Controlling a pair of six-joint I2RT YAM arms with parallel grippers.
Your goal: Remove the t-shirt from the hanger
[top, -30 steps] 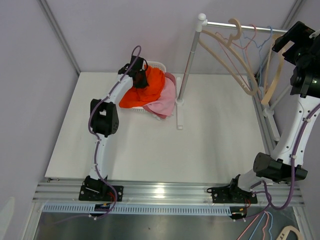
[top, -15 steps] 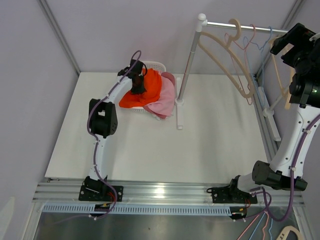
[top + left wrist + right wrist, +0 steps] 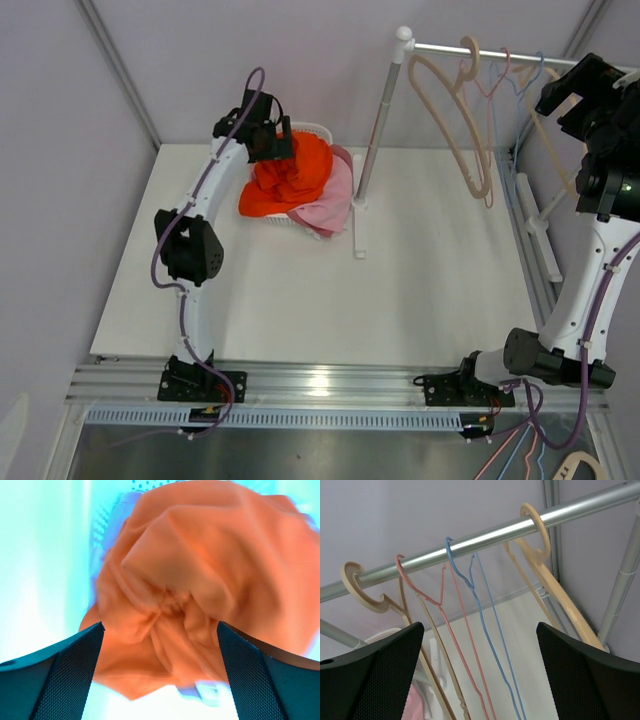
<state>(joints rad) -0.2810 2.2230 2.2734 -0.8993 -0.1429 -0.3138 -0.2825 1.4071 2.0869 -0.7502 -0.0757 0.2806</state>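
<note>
The orange t-shirt (image 3: 297, 172) lies crumpled in a white basket (image 3: 313, 128) at the back of the table, on top of a pink garment (image 3: 331, 205). My left gripper (image 3: 268, 140) hovers just above it, open, and the cloth (image 3: 190, 575) fills the view beyond the wide jaws of the left gripper (image 3: 160, 627) with nothing gripped. Several bare hangers hang on the rail (image 3: 500, 52): a beige hanger (image 3: 450, 110), a pink hanger (image 3: 445, 625), a blue hanger (image 3: 485, 615). My right gripper (image 3: 568, 98) is open, facing them, as the right wrist view (image 3: 480, 627) also shows.
The rack's upright pole (image 3: 375, 130) stands on a white foot (image 3: 358, 238) right of the basket. A second post and side frame (image 3: 535, 225) run along the table's right edge. More hangers (image 3: 530, 455) lie below the front rail at bottom right.
My left gripper has opened and let go of the orange t-shirt, then risen and drawn back to the left. The beige hanger has swung a little on the rail.
</note>
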